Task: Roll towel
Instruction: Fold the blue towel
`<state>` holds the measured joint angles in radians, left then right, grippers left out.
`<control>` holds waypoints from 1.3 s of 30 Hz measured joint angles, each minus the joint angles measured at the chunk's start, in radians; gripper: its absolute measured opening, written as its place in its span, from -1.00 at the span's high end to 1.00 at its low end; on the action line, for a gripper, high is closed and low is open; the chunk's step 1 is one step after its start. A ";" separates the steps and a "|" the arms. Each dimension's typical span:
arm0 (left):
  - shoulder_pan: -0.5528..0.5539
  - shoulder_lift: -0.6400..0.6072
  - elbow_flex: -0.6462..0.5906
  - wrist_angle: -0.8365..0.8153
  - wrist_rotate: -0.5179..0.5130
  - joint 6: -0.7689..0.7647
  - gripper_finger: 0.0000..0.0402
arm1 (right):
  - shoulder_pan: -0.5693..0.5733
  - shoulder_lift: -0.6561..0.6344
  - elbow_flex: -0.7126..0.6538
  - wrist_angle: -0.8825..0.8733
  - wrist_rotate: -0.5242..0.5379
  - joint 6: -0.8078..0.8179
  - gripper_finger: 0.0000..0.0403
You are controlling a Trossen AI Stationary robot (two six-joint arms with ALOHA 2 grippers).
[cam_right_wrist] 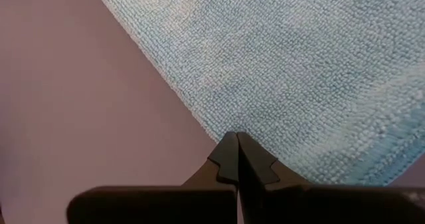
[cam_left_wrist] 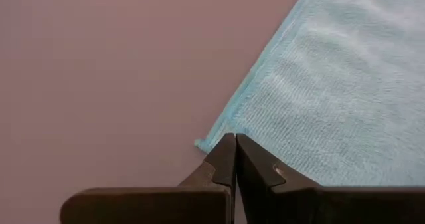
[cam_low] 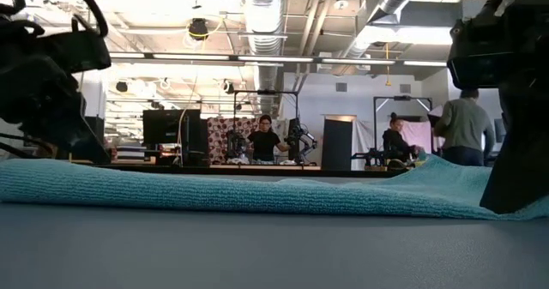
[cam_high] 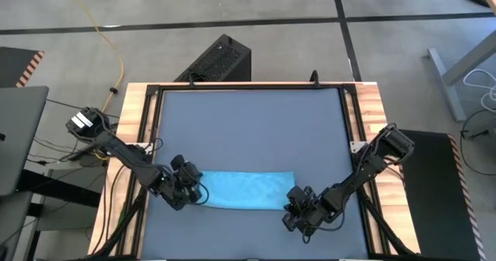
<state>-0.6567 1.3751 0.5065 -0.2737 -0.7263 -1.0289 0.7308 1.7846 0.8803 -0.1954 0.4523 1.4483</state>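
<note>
From above, the towel is lying flat as a long strip near the front of the table, not yet rolled; all the rolling appears to be left. The left gripper is sitting at its left end, the right gripper at its front right corner, both arms stretching low. At table height, the cloth is rising slightly at one end. In the left wrist view, the fingers are pressing together at a corner; in the right wrist view, they are likewise together at the edge, whether pinching cloth is unclear.
</note>
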 joint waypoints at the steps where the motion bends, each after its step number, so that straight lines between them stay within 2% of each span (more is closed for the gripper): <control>1: 0.000 -0.010 0.000 0.001 0.007 0.013 1.00 | 0.000 0.000 0.000 0.000 0.000 0.001 0.92; 5: -0.001 -0.046 0.000 0.033 -0.013 0.024 1.00 | 0.000 0.000 0.000 -0.002 -0.002 0.002 0.92; 7: -0.005 -0.057 0.000 0.163 -0.021 0.095 1.00 | 0.000 0.000 0.000 -0.003 -0.002 0.002 0.92; 9: -0.012 -0.054 0.001 0.348 0.046 0.237 1.00 | -0.001 0.001 0.000 -0.006 -0.003 0.002 0.92; 11: -0.013 -0.021 0.004 0.474 0.162 0.313 1.00 | -0.005 0.001 -0.001 -0.011 -0.004 -0.001 0.92; 13: -0.021 0.024 0.004 0.492 0.229 0.297 1.00 | -0.010 0.001 -0.001 -0.014 -0.011 -0.014 0.92; 17: -0.073 0.129 0.027 0.493 0.277 0.209 1.00 | -0.027 0.001 -0.001 -0.034 -0.026 -0.032 0.92; 22: -0.129 0.253 0.061 0.490 0.291 0.103 1.00 | -0.057 0.001 -0.001 -0.037 -0.078 -0.093 0.92; 26: -0.158 0.327 0.097 0.497 0.260 -0.007 1.00 | -0.088 -0.003 -0.001 -0.045 -0.123 -0.140 0.92; 28: -0.180 0.343 0.125 0.534 0.230 0.024 1.00 | -0.100 -0.003 -0.001 -0.045 -0.149 -0.149 0.92; 30: -0.204 0.346 0.155 0.571 0.218 0.134 1.00 | -0.104 -0.007 -0.002 -0.042 -0.162 -0.162 0.92; 33: -0.223 0.302 0.208 0.510 0.190 0.208 1.00 | -0.105 -0.011 -0.002 -0.043 -0.167 -0.165 0.92; 37: -0.214 0.267 0.239 0.242 0.077 0.150 1.00 | -0.105 -0.012 -0.002 -0.042 -0.166 -0.166 0.92; 39: -0.198 0.230 0.256 0.155 0.061 0.113 1.00 | -0.105 -0.012 -0.002 -0.040 -0.166 -0.166 0.92</control>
<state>-0.8543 1.6055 0.7624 -0.1191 -0.6653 -0.9157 0.6258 1.7729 0.8780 -0.2356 0.2859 1.2819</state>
